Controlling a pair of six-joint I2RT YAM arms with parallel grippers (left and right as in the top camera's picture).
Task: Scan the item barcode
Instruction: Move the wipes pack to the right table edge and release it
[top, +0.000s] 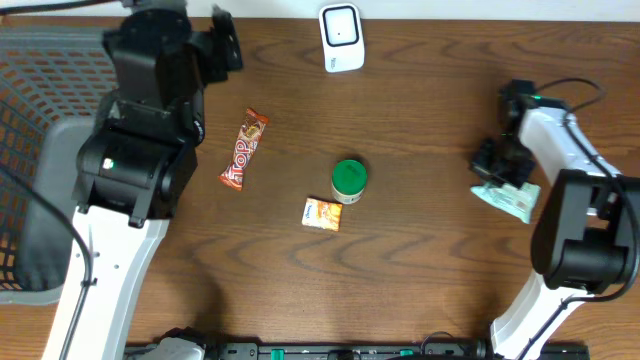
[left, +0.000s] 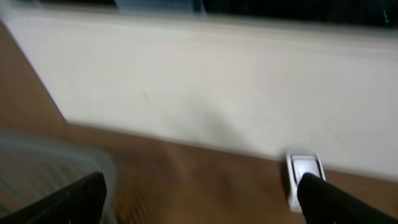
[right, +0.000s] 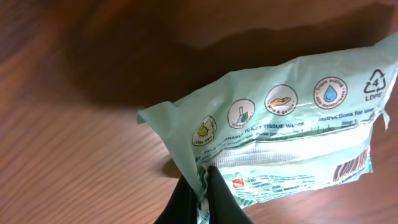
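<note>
A pale green pack of tissue wipes (right: 286, 130) lies on the wooden table at the right (top: 508, 198). My right gripper (right: 202, 183) is shut on the pack's crimped end seam, and the thin film stands pinched between the two black fingers. A barcode (right: 351, 168) shows on the pack's lower right edge. The white scanner (top: 342, 38) stands at the table's far edge. In the blurred left wrist view, my left gripper (left: 202, 202) is open and empty, with the scanner (left: 301, 171) just behind its right finger.
A red candy bar (top: 245, 148), a green-lidded can (top: 349, 180) and a small orange packet (top: 322, 214) lie mid-table. A plastic basket (top: 40, 90) sits at the left edge. A white wall (left: 217, 81) runs behind the table.
</note>
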